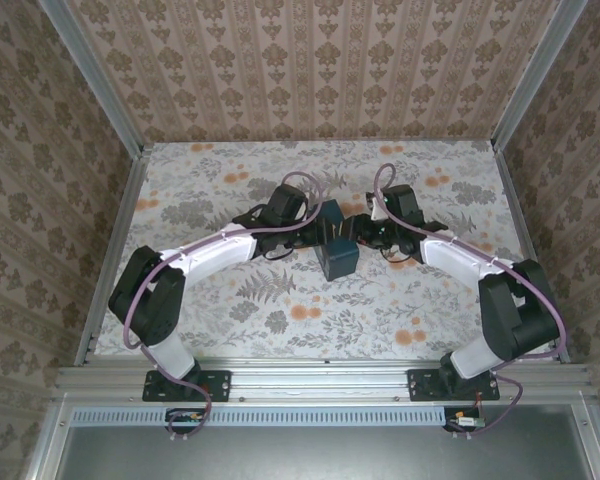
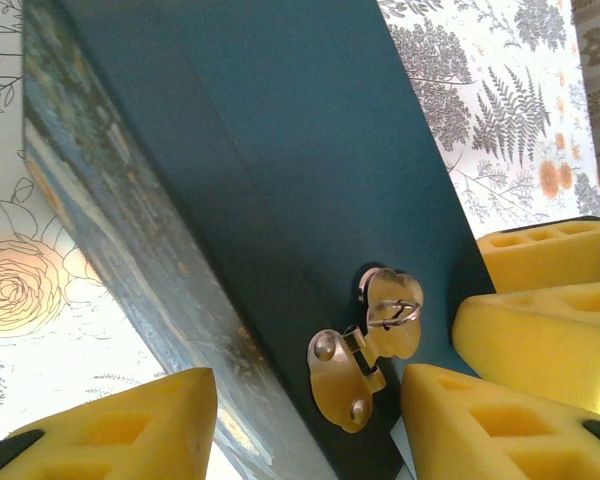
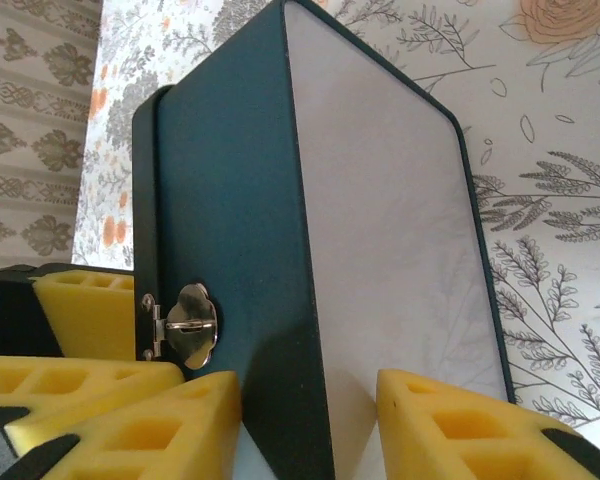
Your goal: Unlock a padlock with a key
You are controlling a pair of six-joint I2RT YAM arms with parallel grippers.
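Fingers (image 2: 110, 430) of the left gripper (image 2: 305, 435) sit nearest in its wrist camera. They are yellow and spread about halfway, with the dark teal box (image 2: 310, 150) filling the gap between them, but we don't read this as a grip on the box. This camera gives us the box's mottled, painted side wall, which the right wrist camera hides. It also shows the brass clasp (image 2: 365, 345) low on the dark face, a wire ring lying across it, with two more yellow fingers just to its right.

From the right wrist camera, the right gripper (image 3: 310, 415) straddles the box's lower corner, its jaws a little under half spread. One finger sits toward the clasp side and the other toward a broad, pale, glossy face that the left wrist camera hides. It too is not clamped on the box; it is still closing.

Farther off, the top camera adds the layout. The box stands near the middle of the floral table (image 1: 280, 300), with both arms reaching inward to it from either side and patterned walls beyond.
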